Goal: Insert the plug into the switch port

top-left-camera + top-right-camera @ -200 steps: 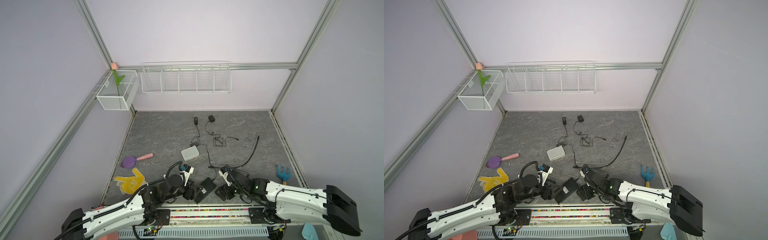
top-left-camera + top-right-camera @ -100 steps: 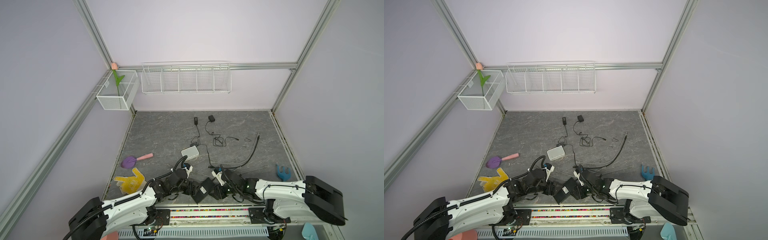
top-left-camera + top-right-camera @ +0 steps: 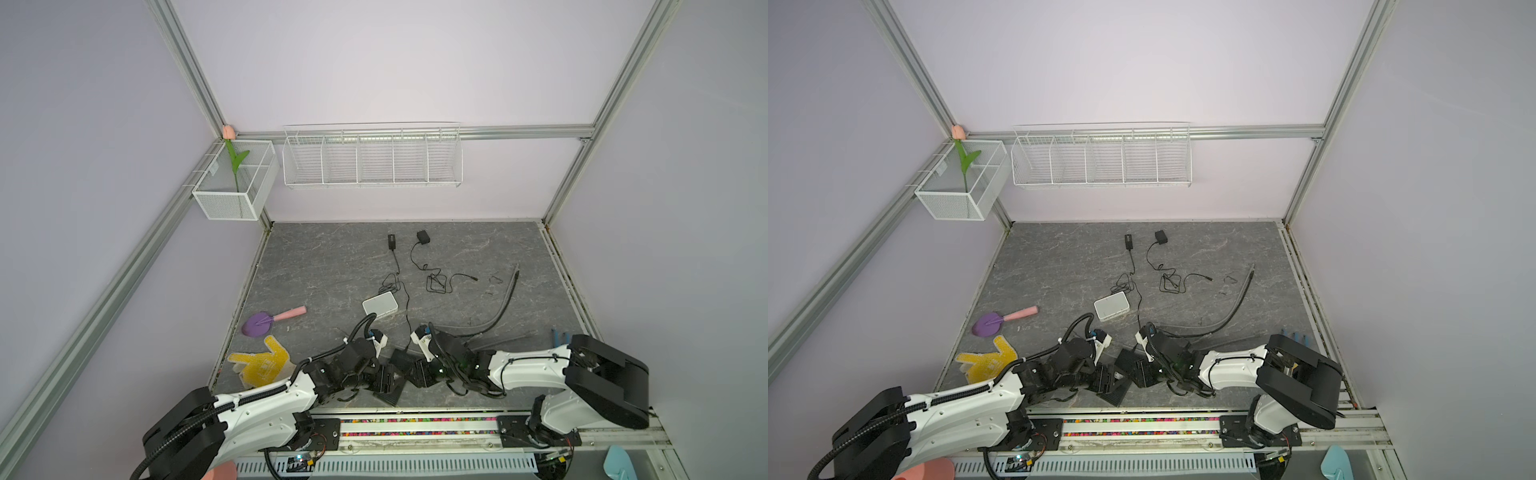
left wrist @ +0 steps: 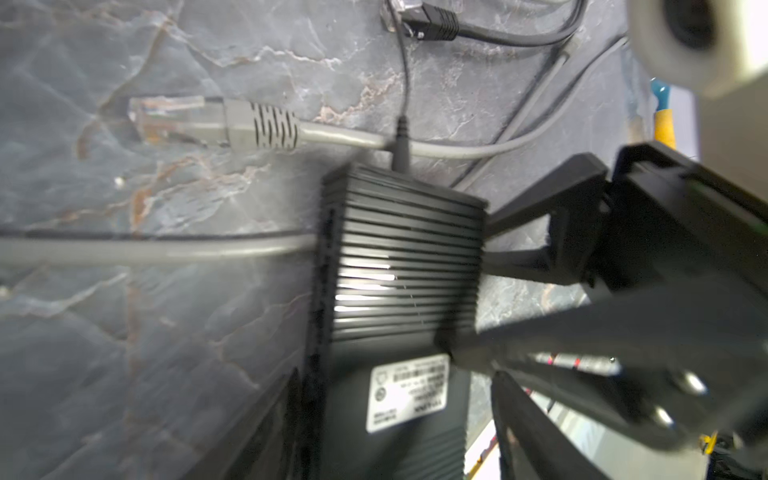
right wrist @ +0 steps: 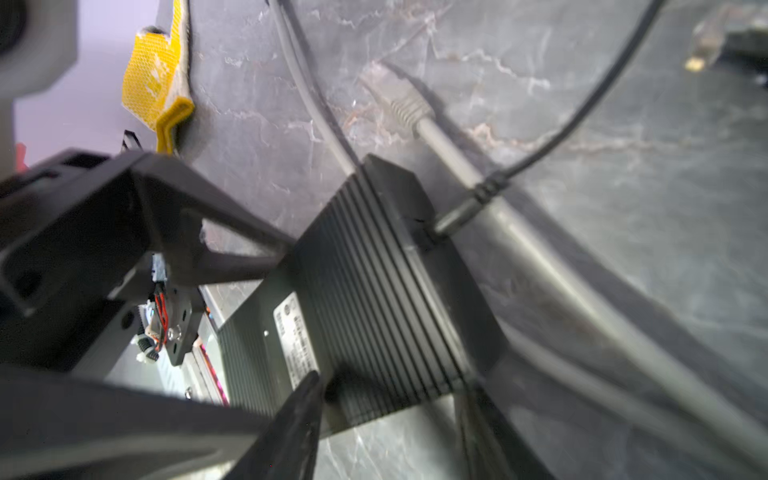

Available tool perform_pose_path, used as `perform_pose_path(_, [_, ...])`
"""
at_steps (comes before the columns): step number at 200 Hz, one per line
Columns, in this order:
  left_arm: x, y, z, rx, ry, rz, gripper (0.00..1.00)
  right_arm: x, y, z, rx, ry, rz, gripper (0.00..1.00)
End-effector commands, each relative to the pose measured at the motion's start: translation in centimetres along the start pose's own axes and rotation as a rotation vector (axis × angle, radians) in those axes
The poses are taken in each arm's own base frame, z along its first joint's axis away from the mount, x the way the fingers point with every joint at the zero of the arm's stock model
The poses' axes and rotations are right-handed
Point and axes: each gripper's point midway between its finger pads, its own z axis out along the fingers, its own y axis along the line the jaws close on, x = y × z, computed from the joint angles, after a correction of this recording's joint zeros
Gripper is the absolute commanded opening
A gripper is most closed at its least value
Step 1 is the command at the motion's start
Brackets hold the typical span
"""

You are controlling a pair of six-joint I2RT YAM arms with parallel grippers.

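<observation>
At the table's point(image 3: 332, 257) 6 o'clock edge, the left gripper point(image 4: 395, 386) at 9 and right gripper point(image 5: 390, 380) at 3 hug the black switch point(image 4: 399, 249), likely to hold it steady. The left fingers are wide, and I cannot tell about the right. Beyond, near 11, the grey plug point(image 4: 174, 120) lies loose.

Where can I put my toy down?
Bare stone at the back left, between wall, purple scoop and black adapter. Bare too in the back right corner, past the black hose. Crowded in front: black switch, cables.
</observation>
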Motion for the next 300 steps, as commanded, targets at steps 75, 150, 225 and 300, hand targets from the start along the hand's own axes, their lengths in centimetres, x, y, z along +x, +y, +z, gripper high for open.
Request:
perform_pose_path(75, [-3.8, 0.2, -3.8, 0.081, -0.273, -0.073, 0.70, -7.0, 1.7, 4.0, -0.212, -0.088, 0.079, 0.37])
perform_pose_path(150, [-8.8, 0.7, -9.2, 0.017, -0.433, -0.096, 0.68, -9.2, -0.4, 1.9, -0.015, -0.092, -0.005, 0.70])
perform_pose_path(225, [-10.8, 2.6, -14.9, -0.172, -0.586, -0.138, 0.68, -7.3, 2.5, 0.4, 0.501, 0.034, -0.170, 0.94])
perform_pose_path(300, [-10.4, 3.1, -19.3, -0.218, -0.724, -0.176, 0.68, -7.2, 3.2, 3.7, 0.628, 0.048, -0.152, 0.89])
